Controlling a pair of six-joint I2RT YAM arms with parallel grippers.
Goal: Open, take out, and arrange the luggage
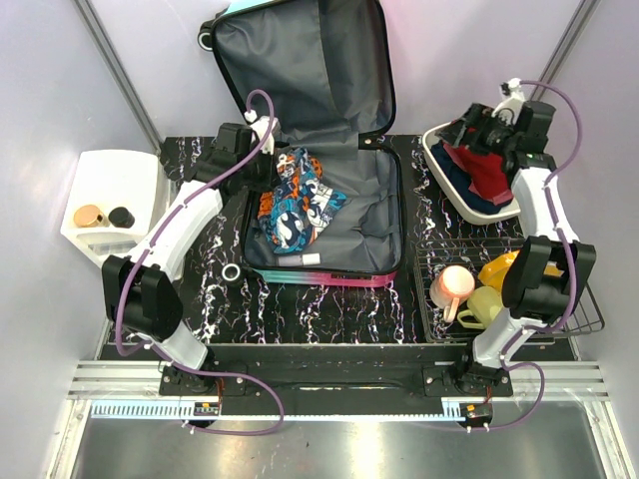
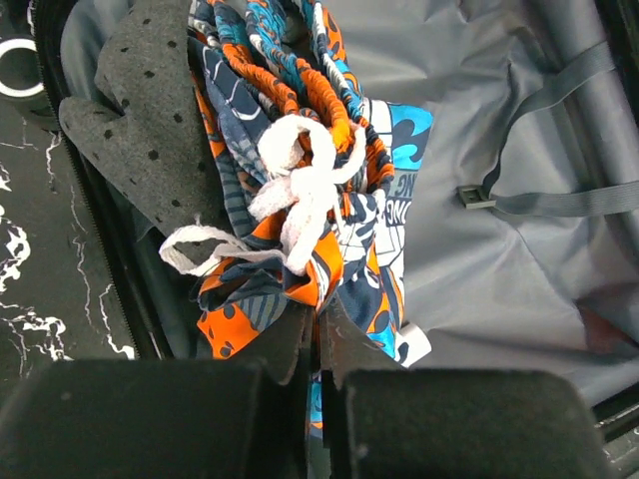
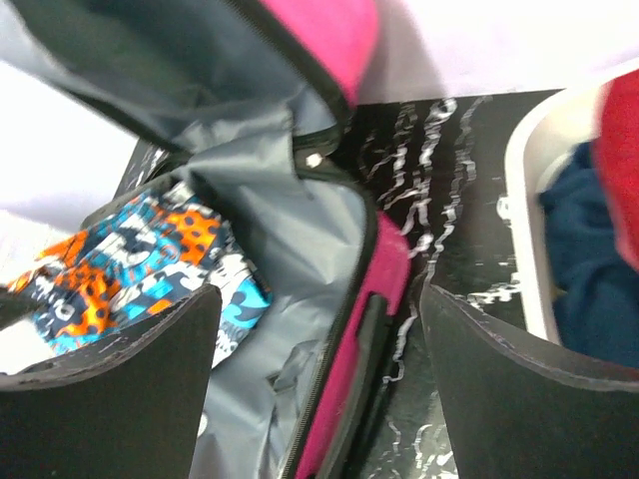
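The luggage (image 1: 329,215) lies open on the black marbled table, its lid (image 1: 300,60) standing up at the back and its grey lining showing. Patterned orange, blue and white shorts (image 1: 295,205) with a white drawstring (image 2: 300,190) lie bunched in its left half. My left gripper (image 1: 272,152) is at the case's back left corner. In the left wrist view it (image 2: 319,344) is shut on a fold of the shorts (image 2: 349,249). My right gripper (image 1: 467,132) is open and empty above the white tub (image 1: 439,165). Its wrist view (image 3: 319,299) looks over the case's pink right rim (image 3: 384,279).
The white tub (image 3: 524,239) holds red and navy clothes (image 1: 479,170). A wire basket (image 1: 429,299) at the front right holds pink and yellow cups. A white shelf (image 1: 100,175) with two lids stands at the left. A small ring (image 1: 232,271) lies on the table. A grey dotted cloth (image 2: 150,130) lies beside the shorts.
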